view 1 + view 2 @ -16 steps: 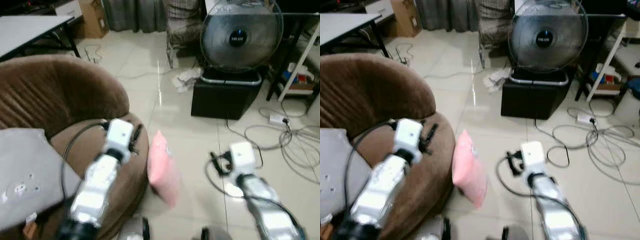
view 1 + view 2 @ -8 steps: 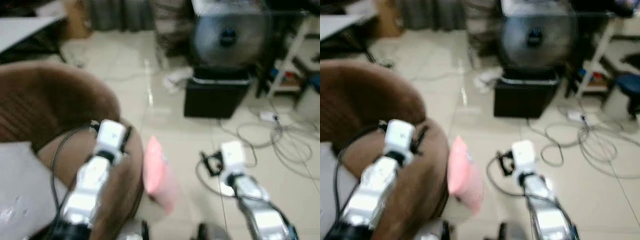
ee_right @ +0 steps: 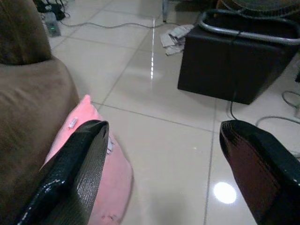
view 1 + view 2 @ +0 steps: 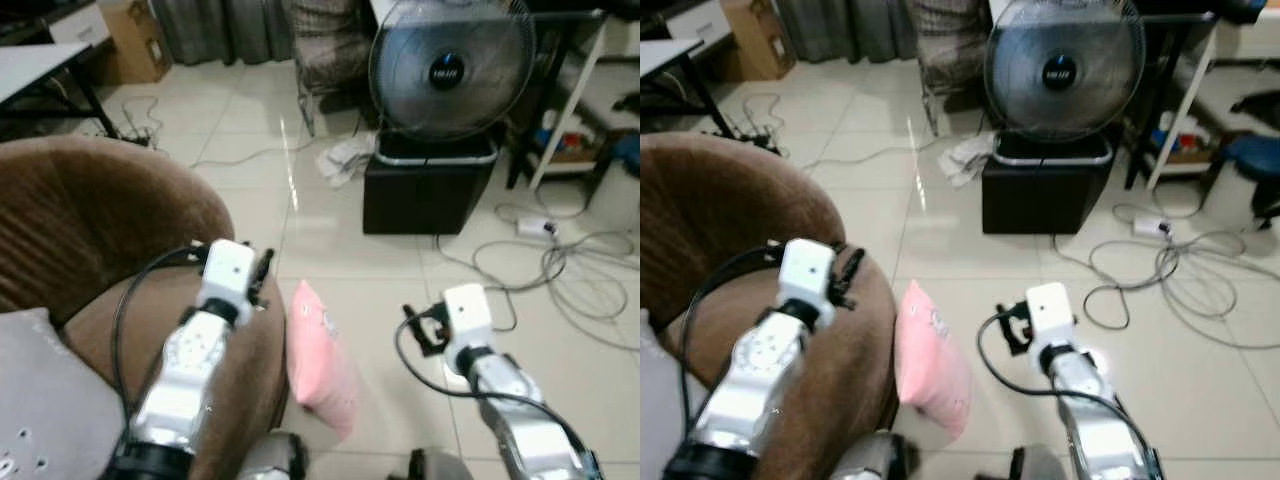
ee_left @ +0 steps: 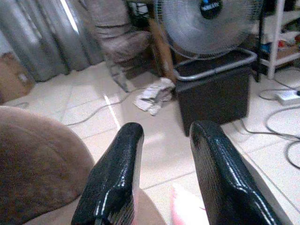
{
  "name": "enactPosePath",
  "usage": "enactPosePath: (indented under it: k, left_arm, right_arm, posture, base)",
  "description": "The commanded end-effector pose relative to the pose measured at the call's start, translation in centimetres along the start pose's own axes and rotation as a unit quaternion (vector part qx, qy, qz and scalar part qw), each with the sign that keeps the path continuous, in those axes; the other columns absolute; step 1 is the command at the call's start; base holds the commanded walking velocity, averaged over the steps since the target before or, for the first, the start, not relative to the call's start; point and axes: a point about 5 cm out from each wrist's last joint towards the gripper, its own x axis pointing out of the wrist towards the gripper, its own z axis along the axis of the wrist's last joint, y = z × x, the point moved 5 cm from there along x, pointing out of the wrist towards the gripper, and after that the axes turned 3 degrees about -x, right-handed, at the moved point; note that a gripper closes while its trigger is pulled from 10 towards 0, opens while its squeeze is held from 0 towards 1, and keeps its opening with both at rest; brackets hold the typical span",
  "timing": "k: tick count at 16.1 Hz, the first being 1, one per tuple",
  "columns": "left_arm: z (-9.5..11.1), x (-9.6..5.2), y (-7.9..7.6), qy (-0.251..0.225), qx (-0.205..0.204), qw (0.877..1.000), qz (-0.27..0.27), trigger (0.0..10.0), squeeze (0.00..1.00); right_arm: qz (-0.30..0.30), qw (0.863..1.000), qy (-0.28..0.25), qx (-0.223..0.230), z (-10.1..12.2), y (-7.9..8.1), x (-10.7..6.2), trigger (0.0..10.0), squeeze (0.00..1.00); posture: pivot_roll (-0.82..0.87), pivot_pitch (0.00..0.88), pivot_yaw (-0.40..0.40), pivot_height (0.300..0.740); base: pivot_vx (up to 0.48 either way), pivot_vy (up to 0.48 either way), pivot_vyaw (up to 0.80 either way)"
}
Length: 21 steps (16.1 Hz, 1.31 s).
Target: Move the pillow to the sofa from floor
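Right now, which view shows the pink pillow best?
Left eye view: the whole pink pillow leans against the brown sofa. Right eye view matches. Right wrist view crops it behind a finger; left wrist view catches a sliver.

Both silver arms are reaching forward and down. The left gripper point(image 5: 166, 136) is holding its two black fingers point(image 5: 116, 178) parted with a modest gap, gripping nothing. The right gripper point(image 3: 164, 140) is spreading its fingers point(image 3: 77, 168) wide apart, likewise gripping nothing.

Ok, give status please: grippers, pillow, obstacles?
Left gripper and right gripper open, empty. Pink pillow on floor against brown sofa. Cables lie farther right.
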Motion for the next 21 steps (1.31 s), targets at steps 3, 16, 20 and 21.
enactPosePath:
  k: [3, 16, 20, 21]
  left_arm:
    - [0.06, -0.01, 0.24, 0.001, 0.014, 1.000, 0.001, 10.0, 0.00]
    - [0.13, 0.02, 0.28, 0.000, 0.021, 1.000, 0.003, 10.0, 0.00]
    - [0.08, 0.02, 0.29, 0.000, 0.021, 1.000, 0.005, 10.0, 0.00]
    - [0.07, 0.03, 0.31, 0.000, 0.021, 1.000, 0.006, 10.0, 0.00]
  right_arm:
    - [-0.001, 1.000, 0.001, 0.002, -0.05, 0.02, -0.06, 10.0, 0.00]
    - [0.006, 1.000, 0.003, -0.012, -0.07, 0.17, -0.02, 10.0, 0.00]
    - [0.002, 1.000, 0.004, -0.009, -0.19, -0.06, 0.00, 10.0, 0.00]
    - [0.002, 1.000, 0.005, -0.009, -0.20, -0.06, 0.00, 10.0, 0.00]
  posture:
    - [-0.04, 0.000, 0.085, 0.653]
    - [-0.05, 0.000, 0.086, 0.653]
    - [-0.05, 0.000, 0.085, 0.653]
    - [-0.05, 0.000, 0.085, 0.653]
  base:
    - [0.000, 0.000, 0.00]
    - [0.000, -0.280, 0.49]
    - [0.000, -0.348, 0.00]
    - [0.000, -0.345, 0.00]
